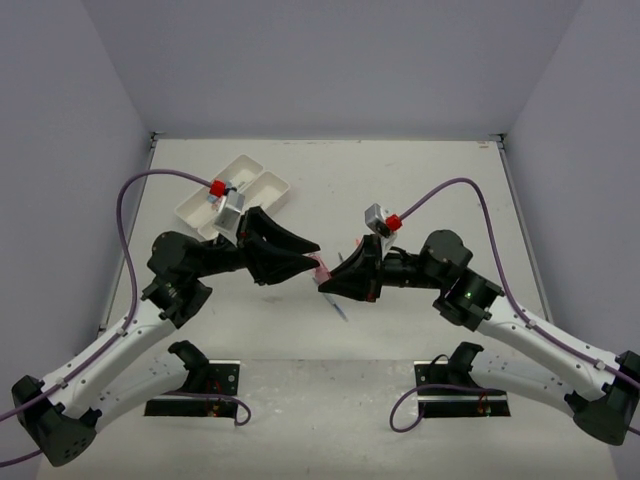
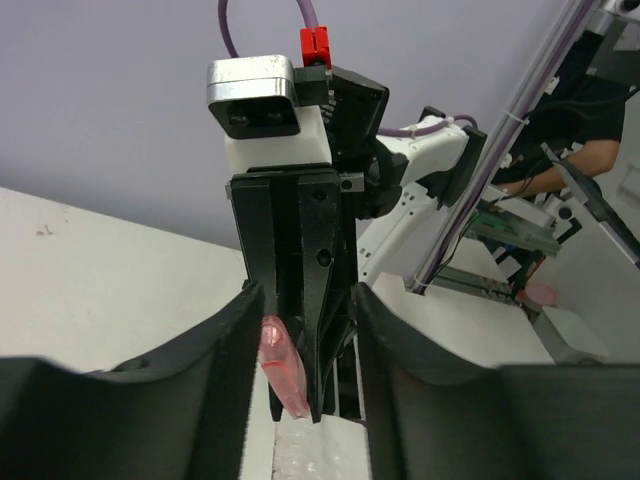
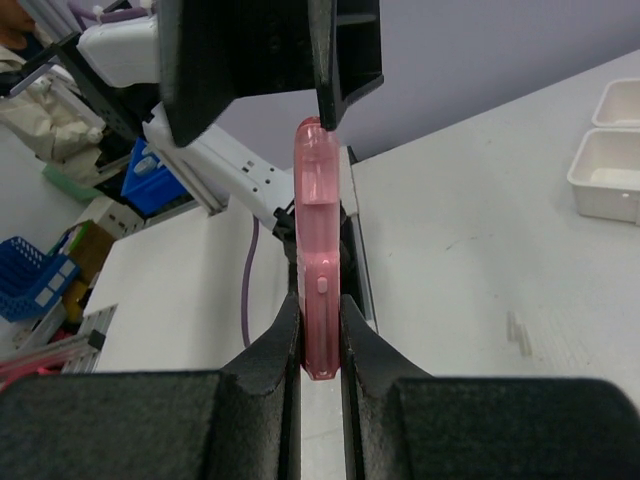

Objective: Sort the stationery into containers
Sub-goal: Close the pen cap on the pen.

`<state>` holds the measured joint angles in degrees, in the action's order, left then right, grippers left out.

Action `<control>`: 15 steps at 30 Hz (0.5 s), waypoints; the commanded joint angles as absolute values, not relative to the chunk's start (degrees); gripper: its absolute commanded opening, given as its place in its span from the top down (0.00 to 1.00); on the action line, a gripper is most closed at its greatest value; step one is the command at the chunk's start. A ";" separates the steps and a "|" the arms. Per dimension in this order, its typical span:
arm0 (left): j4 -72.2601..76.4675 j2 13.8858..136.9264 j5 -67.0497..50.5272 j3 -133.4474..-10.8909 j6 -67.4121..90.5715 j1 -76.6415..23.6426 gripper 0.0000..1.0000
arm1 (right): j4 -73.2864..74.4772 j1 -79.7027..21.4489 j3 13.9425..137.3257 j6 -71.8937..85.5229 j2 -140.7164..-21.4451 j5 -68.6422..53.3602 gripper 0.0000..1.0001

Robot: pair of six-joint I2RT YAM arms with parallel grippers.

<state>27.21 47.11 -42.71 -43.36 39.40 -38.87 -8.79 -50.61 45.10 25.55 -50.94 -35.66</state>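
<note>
Mid-frame handover, probably: right gripper (image 3: 320, 312) clamped the pink marker (image 3: 318, 240); left gripper (image 2: 305, 292) fingers stood apart around its free end, not gripping. Trays (image 1: 270, 186) sat upper left, contents unclear. Marker was not yet sorted.

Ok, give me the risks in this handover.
1. The right tool grips the marker at one end only, in mid-air, and the left tool has its jaws apart around the other end. Letting go before they close would likely drop it on the table.
2. In the left wrist view, the right tool's fingers sit beyond the left jaws at the marker's other end, so closing may pinch only the free end.
</note>
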 commanded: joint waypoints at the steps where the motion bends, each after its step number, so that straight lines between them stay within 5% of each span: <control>1: 32.67 47.67 -46.55 -42.60 39.96 -38.73 0.63 | -12.13 -50.71 48.43 27.16 -50.39 -36.88 1.00; 6: 33.38 48.64 -46.32 -41.72 40.85 -38.69 0.73 | -11.69 -50.71 50.50 26.44 -50.73 -37.45 1.00; 11: 34.27 49.30 -46.41 -41.66 42.01 -38.76 0.96 | -11.60 -50.71 52.20 25.93 -51.68 -37.45 1.00; 15: 36.48 49.73 -47.26 -40.80 44.07 -38.84 1.00 | -11.02 -50.79 54.27 24.66 -52.95 -36.41 1.00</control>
<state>32.93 48.88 -44.51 -42.05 42.37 -38.68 -8.14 -50.61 48.69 25.51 -51.70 -37.12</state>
